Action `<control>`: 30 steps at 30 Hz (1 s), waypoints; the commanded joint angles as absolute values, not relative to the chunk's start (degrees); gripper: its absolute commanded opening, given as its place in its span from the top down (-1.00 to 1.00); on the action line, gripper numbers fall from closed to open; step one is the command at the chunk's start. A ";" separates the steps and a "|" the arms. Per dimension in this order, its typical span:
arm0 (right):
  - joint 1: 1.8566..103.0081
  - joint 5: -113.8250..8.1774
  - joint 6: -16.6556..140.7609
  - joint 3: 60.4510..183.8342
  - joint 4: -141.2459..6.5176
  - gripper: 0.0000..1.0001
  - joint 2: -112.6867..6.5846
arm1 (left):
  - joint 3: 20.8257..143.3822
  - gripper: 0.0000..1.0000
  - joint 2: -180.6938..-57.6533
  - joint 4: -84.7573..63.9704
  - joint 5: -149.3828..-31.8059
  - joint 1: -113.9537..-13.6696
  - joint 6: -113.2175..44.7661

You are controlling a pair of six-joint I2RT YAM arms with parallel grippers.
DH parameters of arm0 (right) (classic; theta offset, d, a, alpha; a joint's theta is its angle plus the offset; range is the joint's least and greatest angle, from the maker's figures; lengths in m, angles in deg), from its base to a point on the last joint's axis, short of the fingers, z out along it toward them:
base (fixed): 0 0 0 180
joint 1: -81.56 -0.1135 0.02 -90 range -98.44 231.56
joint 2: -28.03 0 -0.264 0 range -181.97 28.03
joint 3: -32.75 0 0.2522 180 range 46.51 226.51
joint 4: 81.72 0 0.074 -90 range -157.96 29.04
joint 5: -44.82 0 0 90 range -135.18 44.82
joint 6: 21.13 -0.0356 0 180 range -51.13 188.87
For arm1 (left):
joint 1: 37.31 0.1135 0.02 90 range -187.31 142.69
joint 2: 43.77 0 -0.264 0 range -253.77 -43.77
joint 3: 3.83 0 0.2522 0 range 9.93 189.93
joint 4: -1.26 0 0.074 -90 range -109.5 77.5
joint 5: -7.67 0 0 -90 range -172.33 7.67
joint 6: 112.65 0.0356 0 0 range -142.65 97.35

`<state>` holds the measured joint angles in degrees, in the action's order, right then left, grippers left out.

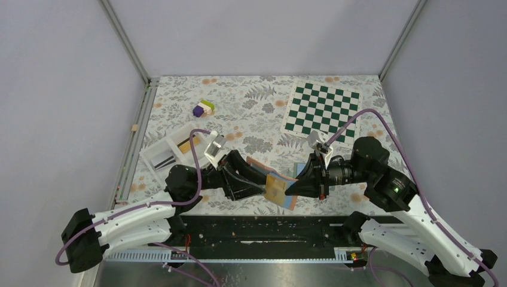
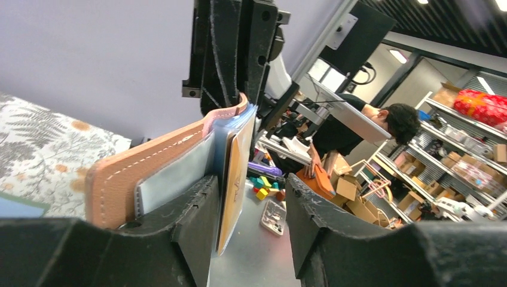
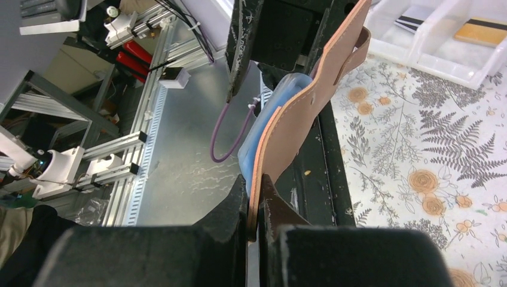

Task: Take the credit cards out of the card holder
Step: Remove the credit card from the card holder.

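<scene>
1 credit card (image 2: 234, 174), inside left pincer (image 2: 250, 200) — unclamped

Card holder (image 1: 278, 190) with credit card (image 2: 233, 179)
Tan leather cover, clear pages, opened and raised off the tabletop (image 1: 257, 113); 1 yellow-orange card stands edge-on against the outermost page.

Floral table (image 1: 251, 107) bears checkerboard (image 1: 323, 107), white tray (image 1: 147, 158), toy blocks (image 1: 203, 109).

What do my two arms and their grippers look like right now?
The left arm and right arm have white lower links, black rounded joints and black upper sections. A purple cable loops along each. The right arm carries a small green light. The left gripper and right gripper are black, with scuffed edges.
</scene>
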<state>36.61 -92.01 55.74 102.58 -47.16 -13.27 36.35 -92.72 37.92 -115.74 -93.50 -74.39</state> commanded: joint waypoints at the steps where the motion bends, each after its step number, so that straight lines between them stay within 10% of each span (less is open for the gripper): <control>1: 37.13 -92.06 55.57 102.80 -52.65 1.00 -14.78 | 36.81 0.15 -94.45 51.05 -122.13 -94.38 -80.53; 17: 37.81 -92.21 54.47 103.51 -51.14 1.00 -16.26 | 39.71 0.08 -92.67 33.44 -121.24 -94.57 -71.95; 30: 37.94 -93.51 55.39 102.74 -50.71 1.00 -15.40 | 38.99 1.00 -94.68 38.21 -121.62 -95.06 -73.29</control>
<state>37.14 -97.87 53.75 102.58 -45.74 -14.41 38.71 -95.34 31.86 -119.76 -93.36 -72.25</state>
